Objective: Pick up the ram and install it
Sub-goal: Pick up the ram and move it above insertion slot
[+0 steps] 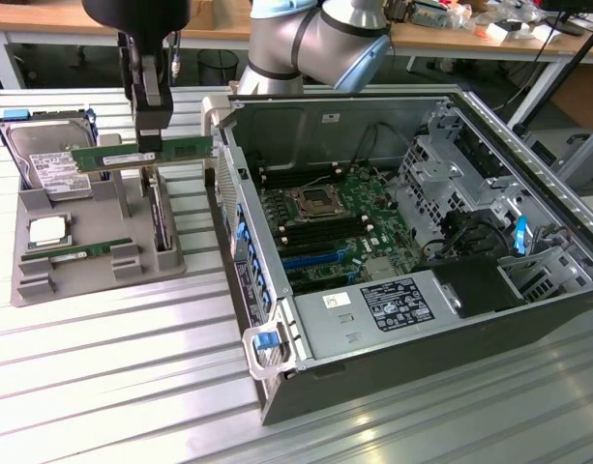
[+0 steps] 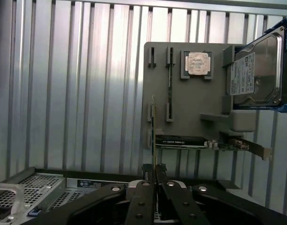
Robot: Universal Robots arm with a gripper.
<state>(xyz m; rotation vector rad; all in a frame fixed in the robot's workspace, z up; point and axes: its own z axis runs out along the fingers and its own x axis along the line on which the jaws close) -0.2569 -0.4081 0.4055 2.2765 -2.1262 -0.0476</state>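
My gripper is shut on the ram, a long green stick with a white sticker, gripped near its middle. The stick hangs level in the air above the grey holder tray, clear of it. In the wrist view the ram shows edge-on, running out from between my fingertips. A second, matching stick still lies in its slot on the tray, seen in the wrist view as a thin dark line. The open computer case sits at the exterior view's right, with its motherboard exposed.
The tray also holds a silver hard drive, a square processor chip and an upright expansion card. The case's near wall with blue latches stands between tray and motherboard. Everything rests on a ribbed metal table.
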